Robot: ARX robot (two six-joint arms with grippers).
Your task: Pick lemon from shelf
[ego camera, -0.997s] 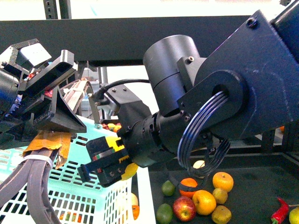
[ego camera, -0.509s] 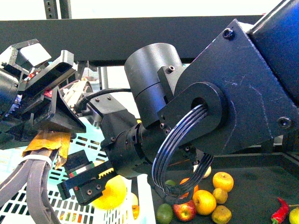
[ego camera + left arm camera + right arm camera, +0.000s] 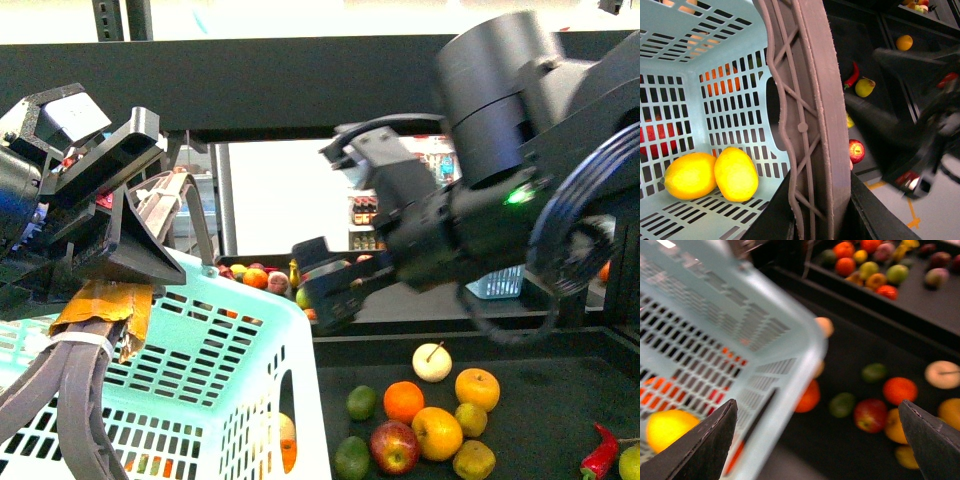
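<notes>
Lemons (image 3: 736, 173), two, lie touching on the floor of the basket (image 3: 670, 65). The right gripper (image 3: 817, 407) hangs empty with its fingers spread wide. Its arm slants down from the upper right, above the shelf (image 3: 300, 85) toward the basket's rim. The left gripper (image 3: 817, 200) clamps the handle (image 3: 810, 100).

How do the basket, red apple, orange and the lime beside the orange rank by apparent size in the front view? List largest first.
1. The basket, by far, though it is nearest the camera.
2. The red apple.
3. The orange, barely smaller; too close to call.
4. The lime, smallest.
</notes>
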